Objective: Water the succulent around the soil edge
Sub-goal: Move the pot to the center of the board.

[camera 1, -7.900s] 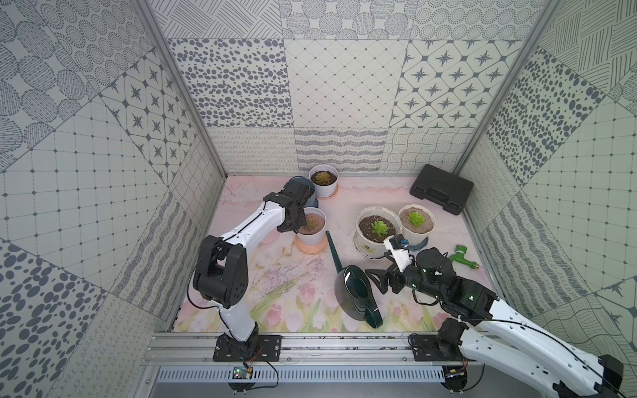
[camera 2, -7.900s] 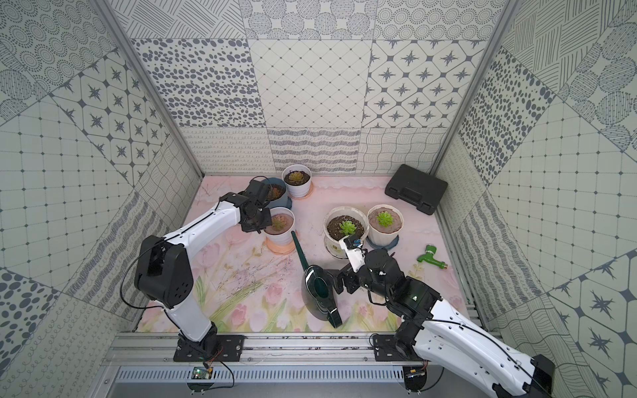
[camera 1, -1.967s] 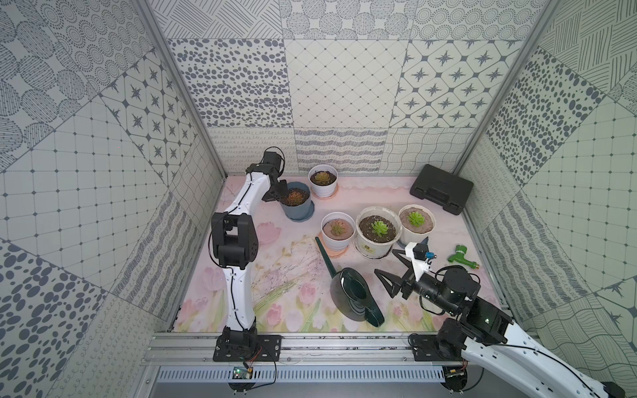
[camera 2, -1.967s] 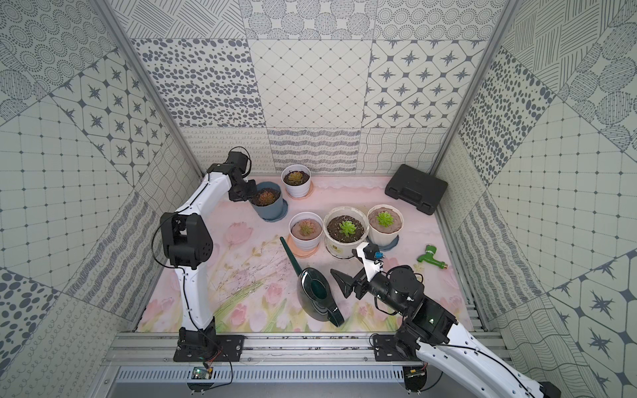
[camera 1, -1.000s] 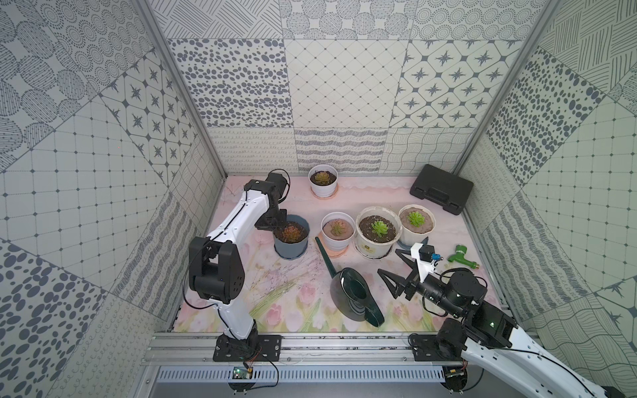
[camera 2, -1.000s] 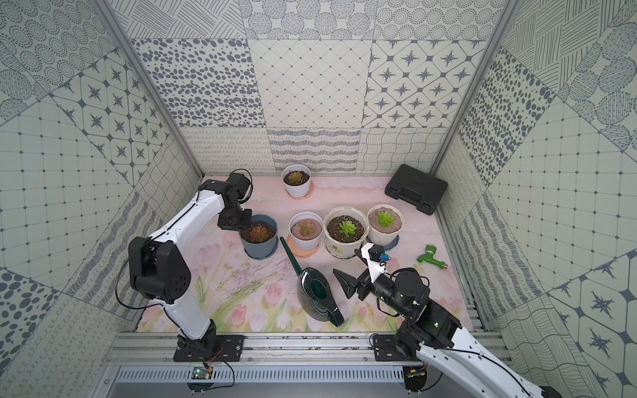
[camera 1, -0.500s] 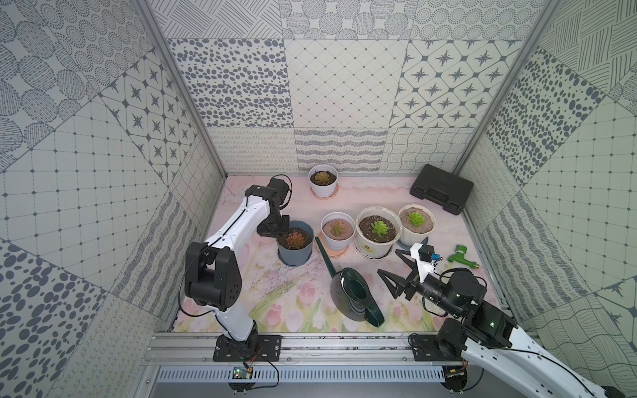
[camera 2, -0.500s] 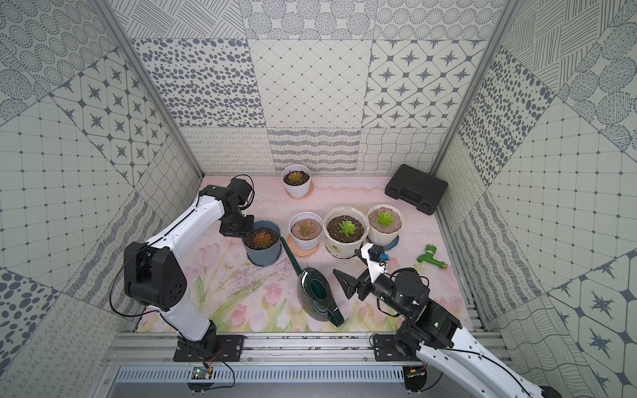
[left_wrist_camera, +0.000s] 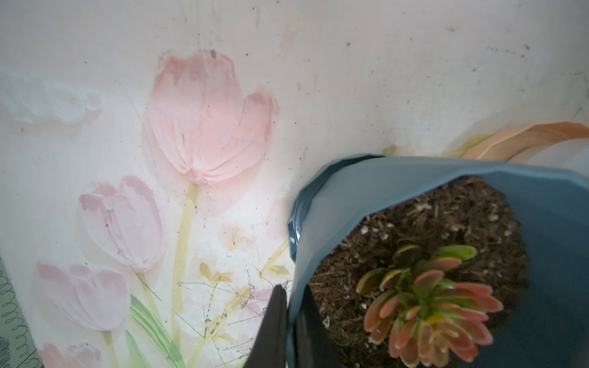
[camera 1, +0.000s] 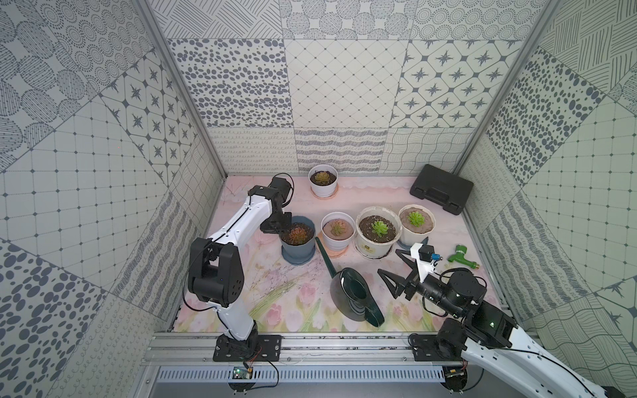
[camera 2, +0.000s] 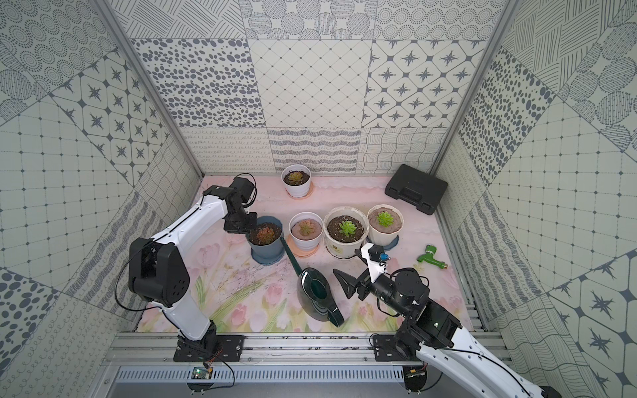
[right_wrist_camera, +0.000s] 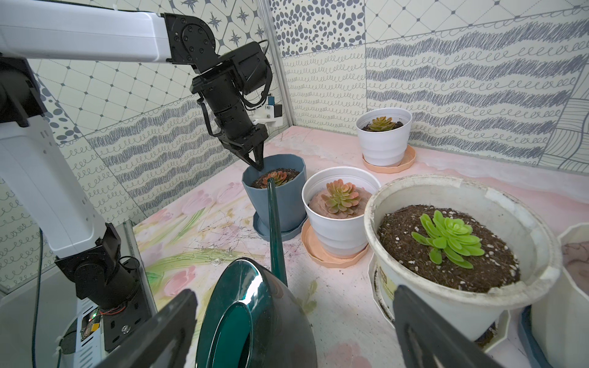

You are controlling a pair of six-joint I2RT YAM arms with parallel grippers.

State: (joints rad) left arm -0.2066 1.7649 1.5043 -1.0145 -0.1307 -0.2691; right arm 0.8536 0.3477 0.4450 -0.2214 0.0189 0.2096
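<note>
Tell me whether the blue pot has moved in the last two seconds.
Yes. The blue pot came forward, away from the back white pot.

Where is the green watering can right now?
In both top views the watering can sits on the mat near the front, beside the open right gripper, its spout pointing between the blue pot and a white pot.

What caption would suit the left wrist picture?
Left gripper shut on the blue pot rim, red succulent inside, tulip mat beneath.

The mat (camera 1: 275,296) is open left of the watering can (camera 1: 351,293); close-set pots (camera 1: 336,243) block beyond
</note>
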